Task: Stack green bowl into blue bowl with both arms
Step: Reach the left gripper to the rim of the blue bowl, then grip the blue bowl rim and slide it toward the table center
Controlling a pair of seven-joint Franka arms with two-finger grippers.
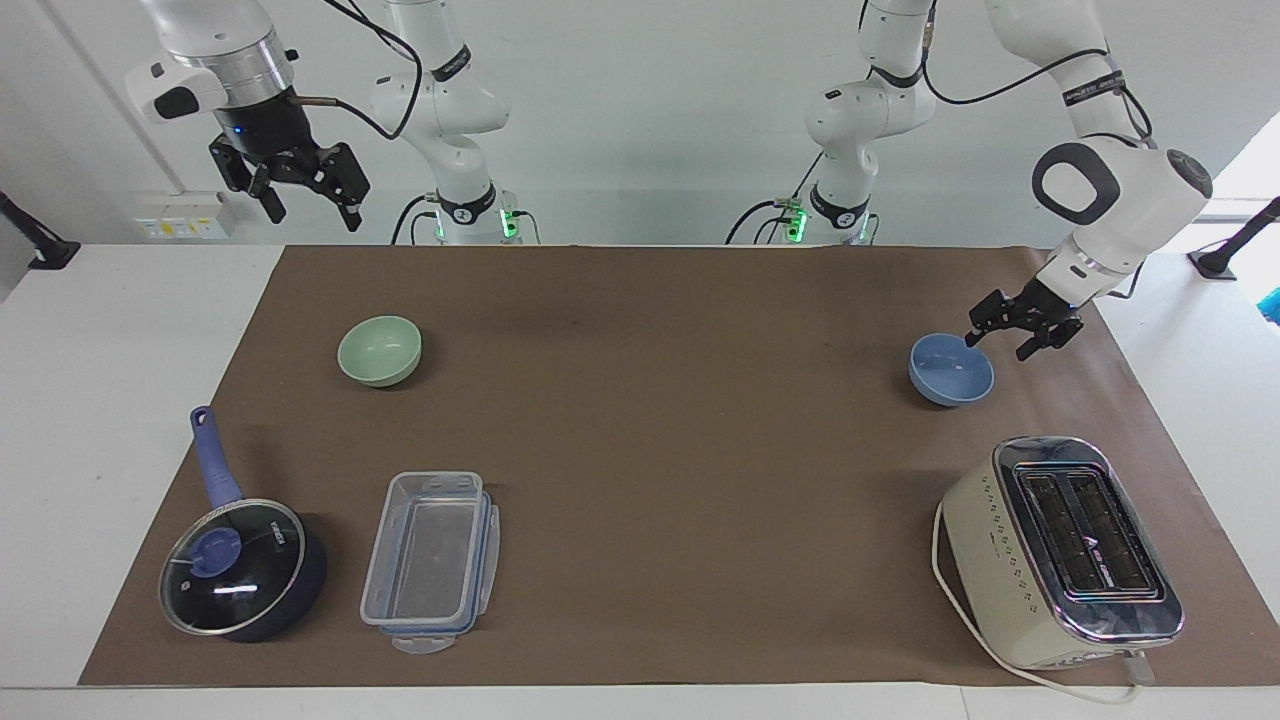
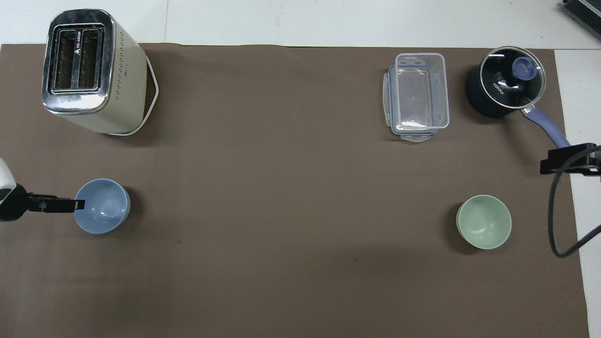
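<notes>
The blue bowl sits upright on the brown mat toward the left arm's end of the table; it also shows in the overhead view. My left gripper is open and a little above the bowl's rim on the side toward the table end. The green bowl sits upright toward the right arm's end, also in the overhead view. My right gripper is open, empty and waits high up, a little farther from the robots than the green bowl; only part of it shows overhead.
A cream toaster with a white cord stands farther from the robots than the blue bowl. A clear plastic container and a dark blue saucepan with a glass lid lie farther out than the green bowl. All rest on the brown mat.
</notes>
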